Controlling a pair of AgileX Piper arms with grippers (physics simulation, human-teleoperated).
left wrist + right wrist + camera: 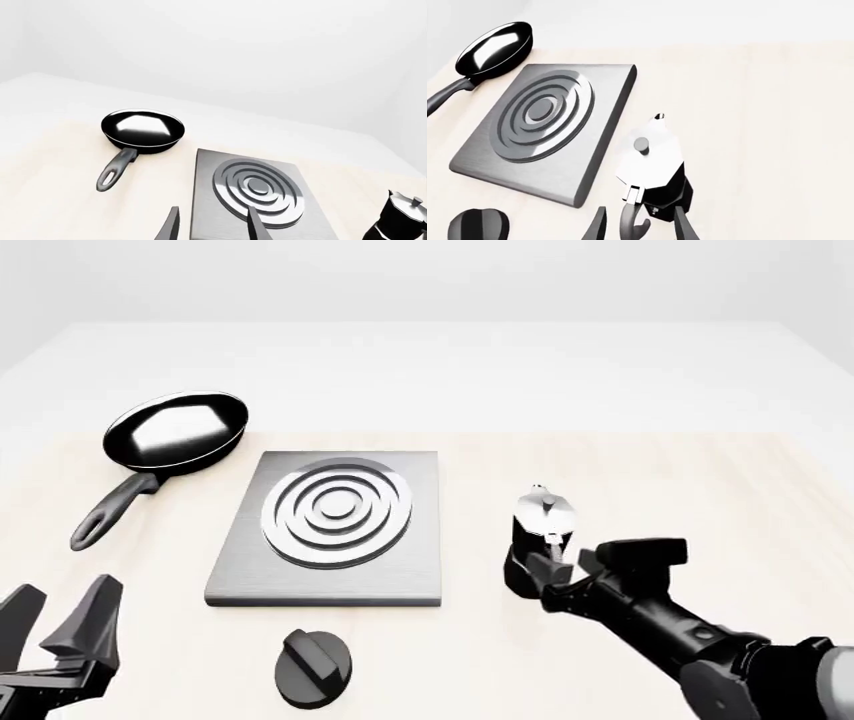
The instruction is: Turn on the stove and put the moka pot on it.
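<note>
Two arms work at a pale table (pixel 747 470). Seen from the front, the stove (pixel 334 528) lies mid-table with its knob (pixel 314 667) on the near side, apart from the slab; the left wrist view does not show the knob. The moka pot (pixel 542 540) stands upright on the table just right of the stove. The right gripper (pixel 638 225) has its fingers spread either side of the pot's handle (pixel 630 220); contact cannot be told. The left gripper (pixel 60 625) hangs with fingers apart, holding nothing. A frying pan (pixel 171 435) sits at far left.
</note>
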